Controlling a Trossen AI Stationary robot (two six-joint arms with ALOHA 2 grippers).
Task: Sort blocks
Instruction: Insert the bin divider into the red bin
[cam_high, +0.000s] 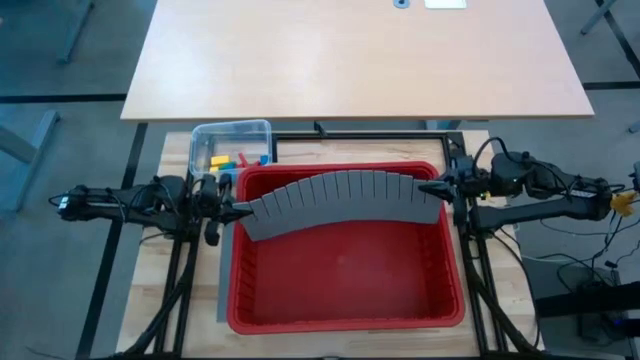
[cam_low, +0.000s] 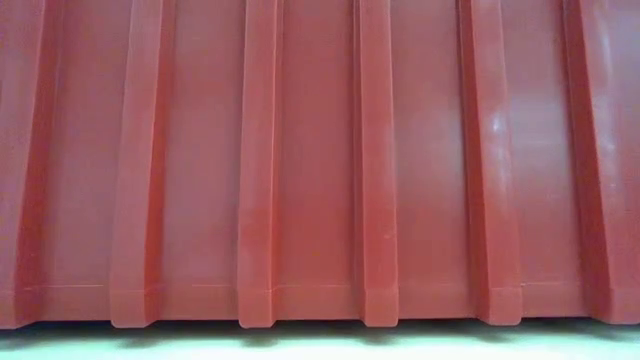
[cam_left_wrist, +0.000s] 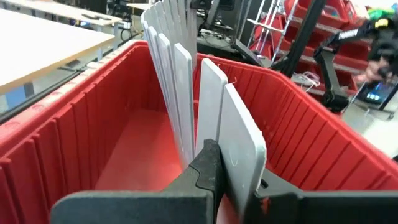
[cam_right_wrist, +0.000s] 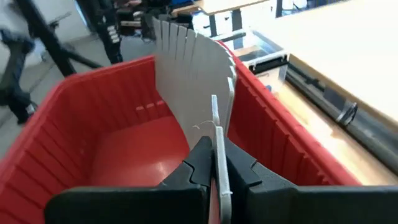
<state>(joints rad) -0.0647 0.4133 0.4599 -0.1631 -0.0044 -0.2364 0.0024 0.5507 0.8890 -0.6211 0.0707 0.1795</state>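
Spanning the red bin (cam_high: 345, 290) at the centre of the high view, a grey slotted divider (cam_high: 345, 200) is being held bowed, clamped at its left end by the left claw (cam_high: 238, 211) and at its right end by the right claw (cam_high: 440, 189). The blocks (cam_high: 232, 160) are lying in a clear tub (cam_high: 232, 132) on the counter (cam_high: 175, 150), just above the bin's upper-left corner.
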